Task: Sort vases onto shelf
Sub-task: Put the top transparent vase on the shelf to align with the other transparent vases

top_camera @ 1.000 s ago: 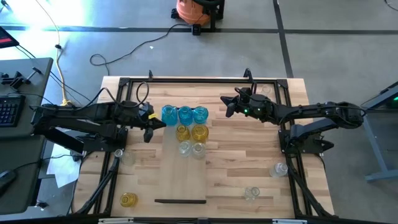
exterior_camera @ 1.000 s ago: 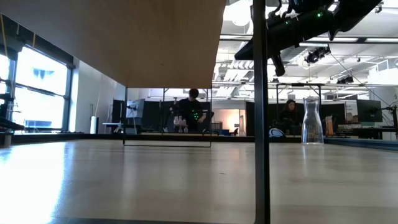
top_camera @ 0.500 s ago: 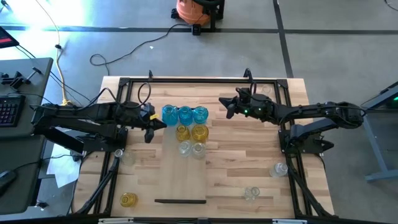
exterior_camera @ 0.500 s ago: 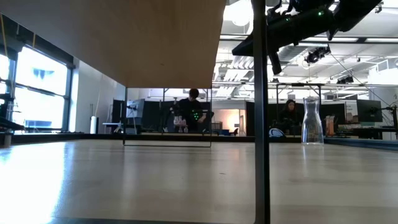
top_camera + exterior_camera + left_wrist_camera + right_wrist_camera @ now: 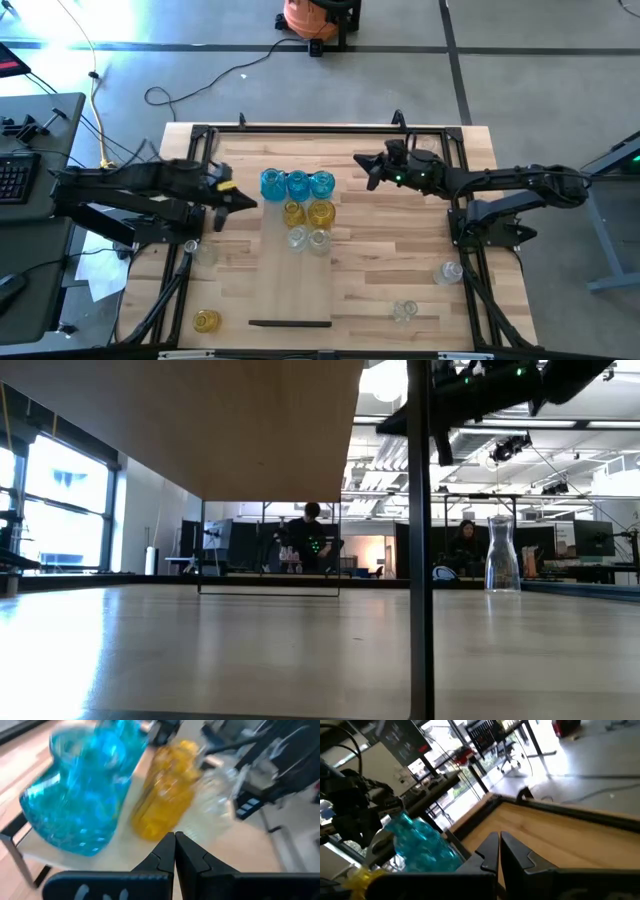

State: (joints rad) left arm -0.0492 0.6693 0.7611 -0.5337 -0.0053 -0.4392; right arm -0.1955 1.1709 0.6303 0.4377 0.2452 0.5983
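High view: the shelf (image 5: 290, 270) is standing raised on a black frame along the middle of the table (image 5: 380, 260), and seven vases are standing on its far half. Three blue vases (image 5: 297, 184) are lining up in a row farthest from the near edge, two yellow vases (image 5: 307, 213) are sitting just in front of them, and two clear vases (image 5: 308, 240) are standing next. Off the shelf, a yellow vase (image 5: 206, 321) is resting near the table's near left corner, one clear vase (image 5: 193, 247) is sitting by the left arm's base, and two more clear ones (image 5: 450, 271) (image 5: 404, 311) are standing near the right side. The left gripper (image 5: 240, 200) is hovering just left of the blue row, fingers pressed together and holding nothing. The right gripper (image 5: 362, 170) is hanging to the right of the blue row, well apart from it, fingers likewise closed and empty.

Low view: a clear vase (image 5: 501, 554) is standing upright on the table at right, with an arm passing overhead. People are sitting in the room behind.

Left wrist view: the closed fingers (image 5: 162, 855) are pointing at a blue vase (image 5: 82, 795) and a yellow one (image 5: 165, 795) on the shelf, with clear glass beyond.

Right wrist view: the closed fingers (image 5: 516, 852) are aiming across bare table toward a blue vase (image 5: 422, 847).
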